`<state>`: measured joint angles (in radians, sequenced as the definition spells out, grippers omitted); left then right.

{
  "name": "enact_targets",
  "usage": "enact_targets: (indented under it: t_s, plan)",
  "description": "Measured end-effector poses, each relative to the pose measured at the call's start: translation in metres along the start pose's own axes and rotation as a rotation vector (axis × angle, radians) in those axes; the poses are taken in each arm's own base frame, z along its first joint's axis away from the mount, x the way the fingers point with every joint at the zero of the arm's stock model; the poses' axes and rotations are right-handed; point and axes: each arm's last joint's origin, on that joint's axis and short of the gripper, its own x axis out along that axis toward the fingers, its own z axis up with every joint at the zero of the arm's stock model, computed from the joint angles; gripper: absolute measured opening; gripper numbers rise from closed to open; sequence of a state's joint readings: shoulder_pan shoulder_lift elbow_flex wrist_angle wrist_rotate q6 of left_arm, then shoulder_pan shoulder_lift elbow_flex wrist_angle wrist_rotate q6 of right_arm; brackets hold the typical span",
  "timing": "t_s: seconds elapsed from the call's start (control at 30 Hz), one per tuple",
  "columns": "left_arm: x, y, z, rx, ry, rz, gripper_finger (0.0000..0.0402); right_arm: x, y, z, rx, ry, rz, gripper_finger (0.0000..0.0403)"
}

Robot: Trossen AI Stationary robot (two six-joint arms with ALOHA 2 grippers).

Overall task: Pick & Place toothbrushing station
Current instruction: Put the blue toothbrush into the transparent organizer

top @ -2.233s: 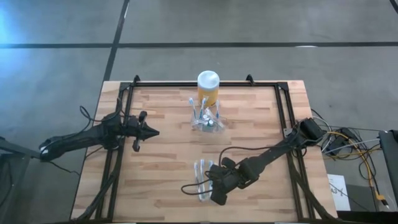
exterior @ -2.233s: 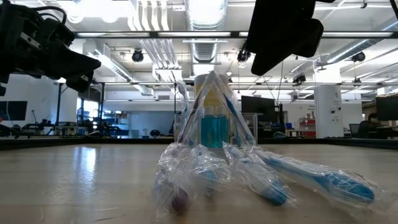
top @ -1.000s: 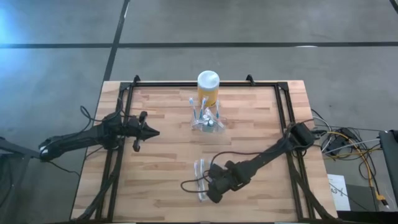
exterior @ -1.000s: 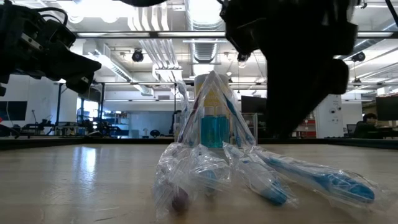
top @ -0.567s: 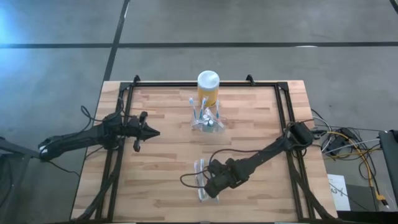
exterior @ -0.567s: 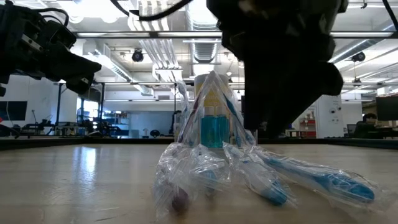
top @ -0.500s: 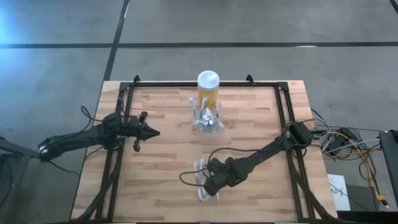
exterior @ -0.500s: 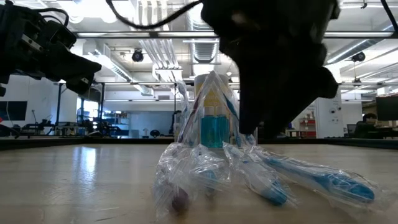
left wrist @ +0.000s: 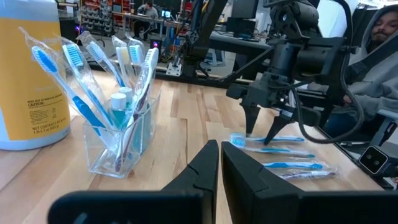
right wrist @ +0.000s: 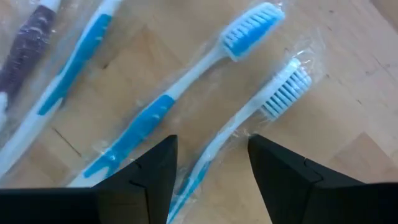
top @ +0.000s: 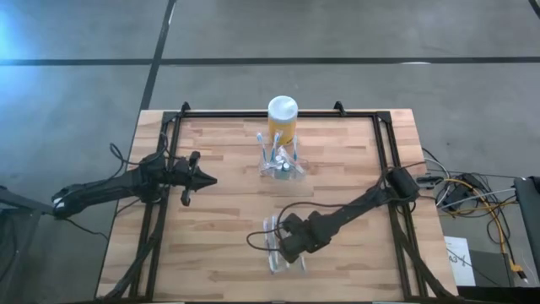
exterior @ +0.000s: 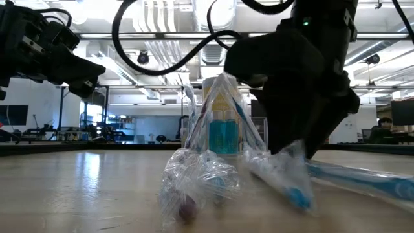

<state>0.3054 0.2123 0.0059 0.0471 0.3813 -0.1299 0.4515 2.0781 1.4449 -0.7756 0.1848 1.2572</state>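
Note:
The toothbrushing station [top: 280,162] is a clear holder with upright brushes [left wrist: 121,137], standing on the table in front of the yellow jar [top: 283,118]. Several wrapped toothbrushes [top: 273,245] lie flat near the table's front edge. My right gripper [top: 282,247] points down over them, open. In the right wrist view its fingers [right wrist: 208,149] stand on either side of the handle of a white-headed wrapped brush [right wrist: 281,93]. My left gripper [top: 206,179] hovers shut at the table's left, above the wood. My right gripper comes from above, pointing down, with its two fingertips [left wrist: 249,127] set into the clear wrapper at each side of the white-headed brush's handle [right wrist: 214,146], across its length. The jaws are not closed on it. The brush lies on the table.
Black frame rails run along the table's left, right and far sides [top: 384,152]. Bare wood lies between the holder and the loose brushes. A person in a hood sits beyond the table [left wrist: 373,43].
My right gripper has sunk onto the loose toothbrushes and drifted a little toward the holder, tipping more upright. In the low view the wrapped brushes beside it have shifted, and one wrapper is bunched up against the fingers.

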Motion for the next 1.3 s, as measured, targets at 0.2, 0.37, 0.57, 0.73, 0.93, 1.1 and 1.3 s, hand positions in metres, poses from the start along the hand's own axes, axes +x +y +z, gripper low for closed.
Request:
enact_targets:
  t_s: [0.2, 0.37, 0.57, 0.73, 0.93, 1.1, 1.3]
  plan:
    - [0.0, 0.0, 0.0, 0.0, 0.0, 0.0, 0.0025, -0.005, 0.0, 0.0, -0.029, 0.005, 0.009, 0.0191]
    - [0.0, 0.0, 0.0, 0.0, 0.0, 0.0, 0.0025, 0.0, -0.001, -0.003, -0.035, 0.049, 0.003, 0.0191]
    - [0.0, 0.0, 0.0, -0.001, 0.002, -0.001, 0.0025, 0.01, -0.001, -0.005, -0.159, 0.107, -0.003, 0.0167]
    - [0.0, 0.0, 0.0, -0.001, 0.003, 0.0, 0.0025, 0.012, -0.002, -0.004, -0.225, 0.084, -0.015, 0.0089]
    - [0.0, 0.0, 0.0, 0.0, 0.003, 0.0, 0.0025, 0.002, -0.001, -0.001, -0.324, -0.031, -0.011, 0.0018]
    - [0.0, 0.0, 0.0, 0.001, 0.003, 0.0, 0.0025, -0.032, -0.001, 0.007, -0.351, -0.18, 0.025, 0.0014]
    - [0.0, 0.0, 0.0, 0.003, 0.004, 0.0, 0.0025, -0.082, -0.004, 0.005, -0.409, -0.339, 0.115, 0.0013]
